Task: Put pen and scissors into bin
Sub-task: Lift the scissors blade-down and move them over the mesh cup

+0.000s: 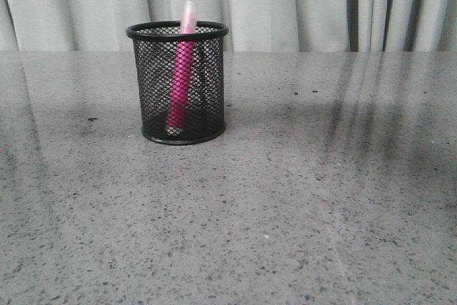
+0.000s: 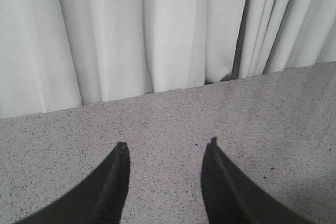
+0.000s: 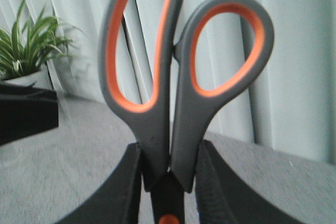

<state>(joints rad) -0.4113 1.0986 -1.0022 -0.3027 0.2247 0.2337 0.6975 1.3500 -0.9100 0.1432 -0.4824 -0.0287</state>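
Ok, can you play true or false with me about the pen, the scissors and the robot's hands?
1. The pink pen stands inside the black mesh pencil cup. True.
2. The scissors are lying flat on the table. False: the right gripper holds them with the handles pointing up.
3. The left gripper is open and holds nothing. True.
4. The scissors' handles are lined in blue. False: the lining is orange.
5. The pen's cap sticks up above the cup's rim. True.
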